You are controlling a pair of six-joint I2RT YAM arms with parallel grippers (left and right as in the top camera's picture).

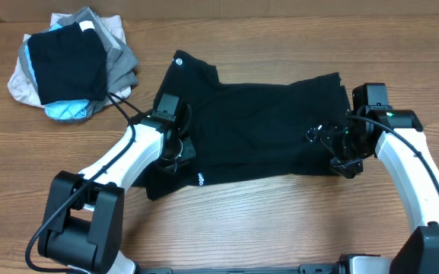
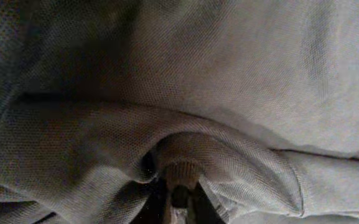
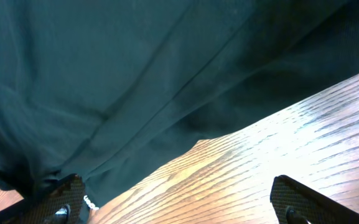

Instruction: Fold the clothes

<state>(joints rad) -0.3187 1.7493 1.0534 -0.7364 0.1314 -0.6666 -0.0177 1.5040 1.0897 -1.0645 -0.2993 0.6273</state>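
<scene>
The black shirt (image 1: 257,129) is spread across the middle of the table (image 1: 280,228). A fold of it is clamped in the jaws of the left gripper (image 2: 179,193), while the jaws of the right gripper (image 3: 176,183) are set apart at its right edge.

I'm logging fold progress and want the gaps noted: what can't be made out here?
- Overhead: the white lettering on the shirt is too small to read.
- Overhead: the left gripper fingertips are lost, black against black cloth.
- Left wrist: fabric fills the frame, hiding the shirt's outline.
- Right wrist: the right gripper fingers are cut off by the bottom edge.
- Overhead: in the pile, the black top garment covers the lower ones.
</scene>
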